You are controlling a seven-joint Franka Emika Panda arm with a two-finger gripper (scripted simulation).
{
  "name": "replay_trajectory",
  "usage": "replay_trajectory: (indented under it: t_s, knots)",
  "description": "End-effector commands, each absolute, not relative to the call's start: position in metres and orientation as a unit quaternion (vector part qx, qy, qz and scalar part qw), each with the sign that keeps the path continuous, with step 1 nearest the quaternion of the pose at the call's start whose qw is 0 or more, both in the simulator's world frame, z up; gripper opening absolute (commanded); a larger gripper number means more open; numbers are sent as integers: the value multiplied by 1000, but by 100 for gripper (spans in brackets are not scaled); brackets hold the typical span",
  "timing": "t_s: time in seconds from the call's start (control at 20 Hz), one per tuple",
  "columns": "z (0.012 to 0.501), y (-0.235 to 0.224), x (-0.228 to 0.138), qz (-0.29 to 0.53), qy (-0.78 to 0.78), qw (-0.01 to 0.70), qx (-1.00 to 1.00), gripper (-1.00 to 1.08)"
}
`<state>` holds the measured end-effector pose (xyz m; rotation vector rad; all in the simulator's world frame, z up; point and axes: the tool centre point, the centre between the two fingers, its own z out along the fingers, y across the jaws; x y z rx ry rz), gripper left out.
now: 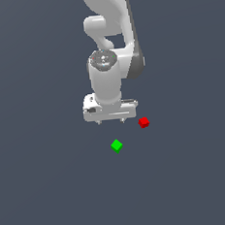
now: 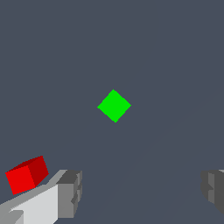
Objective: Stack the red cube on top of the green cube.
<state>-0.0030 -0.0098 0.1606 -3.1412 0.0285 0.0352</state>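
Two tiny cubes on the flat grey floor, and neither one is in the grip. The white gripper hangs above the floor with its jaws spread wide apart, nothing between them; the wrist view shows one dark fingertip far from the other, with bare floor in the gap. The red cube sits just outside the gripper, beside one finger, on the exterior view's right of the hand. It rests on the floor, not touching the fingers as far as the views show. The green cube lies a little farther out in front of the open hand, apart from the red one, turned corner-on.
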Motion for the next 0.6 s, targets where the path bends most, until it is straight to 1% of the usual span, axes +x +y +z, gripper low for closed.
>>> replay_trajectory:
  t_s: [0.0, 0.25, 0.55]
  knots:
    - [161, -10, -3, 11, 9, 0, -1000, 100]
    - [155, 2, -6, 10, -1, 0, -1000, 100]
    - [134, 45, -18, 8, -41, 1, -999, 100]
